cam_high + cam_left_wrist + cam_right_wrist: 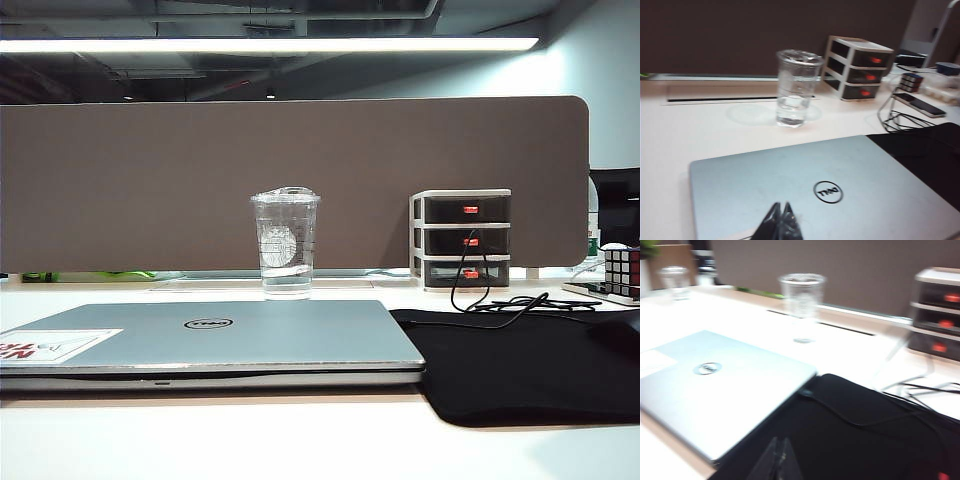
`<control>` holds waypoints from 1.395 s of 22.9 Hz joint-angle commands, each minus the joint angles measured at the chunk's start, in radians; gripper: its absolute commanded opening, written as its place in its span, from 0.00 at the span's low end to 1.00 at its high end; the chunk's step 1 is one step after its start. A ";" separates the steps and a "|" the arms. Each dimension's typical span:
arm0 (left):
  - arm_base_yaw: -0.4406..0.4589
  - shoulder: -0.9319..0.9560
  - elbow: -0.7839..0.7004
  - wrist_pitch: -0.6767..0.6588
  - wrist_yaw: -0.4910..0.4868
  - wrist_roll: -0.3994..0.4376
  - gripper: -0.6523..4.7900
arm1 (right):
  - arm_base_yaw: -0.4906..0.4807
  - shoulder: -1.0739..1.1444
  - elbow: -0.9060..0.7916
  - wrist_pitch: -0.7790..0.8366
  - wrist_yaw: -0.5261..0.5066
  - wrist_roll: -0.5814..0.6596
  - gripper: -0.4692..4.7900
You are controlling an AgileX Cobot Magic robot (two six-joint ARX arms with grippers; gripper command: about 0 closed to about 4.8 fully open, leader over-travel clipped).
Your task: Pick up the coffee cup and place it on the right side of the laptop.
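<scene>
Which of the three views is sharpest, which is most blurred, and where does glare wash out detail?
Exterior view: sharpest, coffee cup and laptop logo crisp, ceiling strip light glaring. Left wrist view: mildly soft, closed left gripper dark. Right wrist view: most blurred, table bleached white, right gripper closed.

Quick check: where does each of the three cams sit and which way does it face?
Exterior view: low at the table's front edge, facing the brown partition; closed silver-grey Dell laptop, clear plastic coffee cup behind it; no arm visible.
Left wrist view: above the laptop, facing the cup; shut left gripper tips show.
Right wrist view: above the black mat, facing the cup; right gripper tips together.
All three share laptop, cup and grey drawer unit.
</scene>
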 commanded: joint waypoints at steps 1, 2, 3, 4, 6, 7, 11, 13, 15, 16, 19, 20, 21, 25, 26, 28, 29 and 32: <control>0.001 0.000 0.001 0.046 0.095 -0.111 0.11 | 0.001 -0.002 -0.005 0.016 -0.070 0.004 0.09; 0.001 0.000 0.001 0.070 0.095 -0.153 0.11 | 0.000 -0.002 -0.005 0.016 -0.069 0.004 0.09; 0.002 0.000 0.001 0.094 0.091 -0.163 0.12 | 0.000 -0.002 -0.005 0.016 -0.069 0.004 0.09; 0.001 0.000 0.001 0.106 0.090 -0.162 0.12 | 0.000 -0.002 -0.005 0.016 -0.070 0.004 0.09; 0.000 0.000 0.001 0.147 0.091 -0.196 0.12 | 0.000 -0.002 -0.005 0.016 -0.084 0.006 0.09; 0.000 0.000 0.001 0.154 0.091 -0.203 0.12 | 0.000 -0.002 -0.005 0.016 -0.085 0.006 0.09; 0.000 0.000 0.001 0.162 0.108 -0.241 0.12 | 0.001 -0.002 -0.005 0.016 -0.089 0.006 0.09; 0.000 0.000 0.002 0.163 0.110 -0.241 0.12 | 0.001 -0.002 -0.005 0.017 -0.090 0.006 0.09; 0.000 0.000 0.004 0.182 0.108 -0.241 0.12 | 0.000 -0.002 -0.005 0.016 -0.092 0.006 0.09; 0.000 0.000 0.009 0.192 0.102 -0.241 0.12 | 0.000 -0.002 -0.005 0.016 -0.091 0.006 0.09; 0.001 0.001 0.048 0.188 0.082 -0.240 0.12 | 0.001 -0.002 -0.005 0.016 -0.092 0.006 0.09; 0.001 0.006 0.069 0.188 0.072 -0.240 0.12 | 0.001 -0.002 -0.005 0.016 -0.092 0.006 0.09; 0.001 0.010 0.082 0.187 0.063 -0.240 0.13 | 0.001 -0.002 -0.005 0.016 -0.092 0.006 0.09; 0.002 0.082 0.156 0.190 0.015 -0.214 0.13 | 0.001 -0.002 -0.005 0.016 -0.088 0.006 0.09; 0.002 0.111 0.171 0.196 0.015 -0.214 0.16 | 0.000 -0.002 -0.005 0.016 -0.088 0.006 0.09; 0.001 0.203 0.208 0.246 0.016 -0.214 0.19 | 0.001 -0.002 -0.005 0.016 -0.089 0.006 0.09; 0.001 0.268 0.230 0.304 0.016 -0.214 0.21 | 0.001 -0.002 -0.005 0.016 -0.088 0.006 0.09; 0.001 0.480 0.277 0.515 0.015 -0.214 0.51 | 0.001 -0.002 -0.005 0.015 -0.088 0.006 0.09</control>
